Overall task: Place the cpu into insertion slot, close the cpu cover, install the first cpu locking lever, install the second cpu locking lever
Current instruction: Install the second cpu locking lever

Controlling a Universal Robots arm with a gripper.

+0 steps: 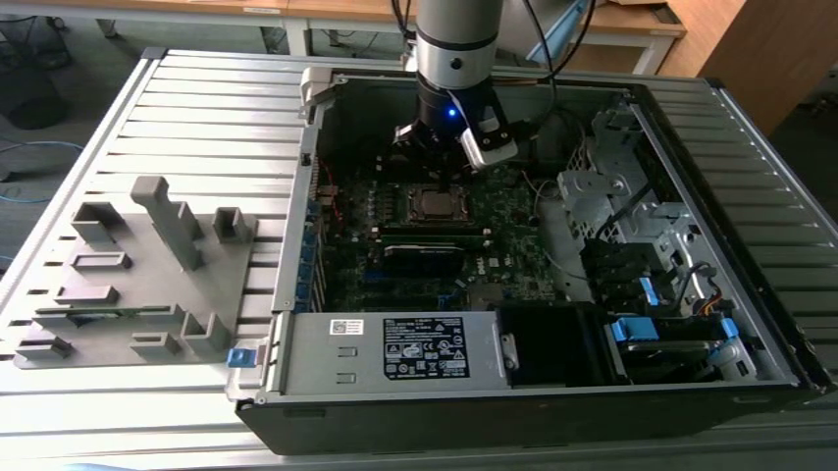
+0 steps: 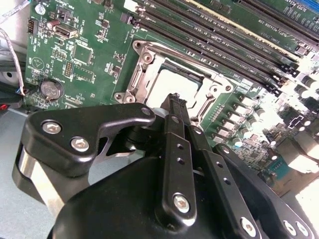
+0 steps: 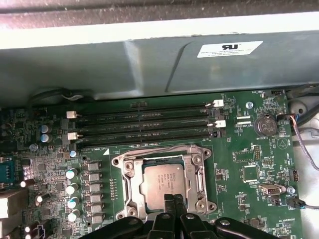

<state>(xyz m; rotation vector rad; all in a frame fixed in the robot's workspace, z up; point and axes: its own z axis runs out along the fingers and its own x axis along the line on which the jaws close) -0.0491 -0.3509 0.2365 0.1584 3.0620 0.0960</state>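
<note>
An open computer case (image 1: 550,324) is seen lying flat on a slatted metal table (image 1: 196,108) in the exterior view, with a grey plastic holder rack (image 1: 144,285) placed on the table toward the exterior view's left. A power supply box (image 1: 392,348) with a black label is seen at the near edge of the case.

The robot arm (image 1: 456,39) is lowered into the case from above, over the green motherboard (image 3: 249,164). Four long black memory slots (image 3: 144,122) are shown in the first wrist view, running side by side just beyond the processor socket.

The cpu cover (image 3: 128,186) (a silver metal frame with a square window) is seen lying flat over the insertion slot (image 2: 137,82) in both wrist views. The cpu (image 3: 164,180) is seated inside it, its grey metal top showing through the window.

The gripper (image 2: 175,102) is held just above the near edge of the cpu, its two black fingers (image 2: 172,144) pressed together with nothing between them. Whether the tips are touching the chip cannot be told. A round coin battery (image 3: 264,124) is seen on the board, well apart from the socket.
</note>
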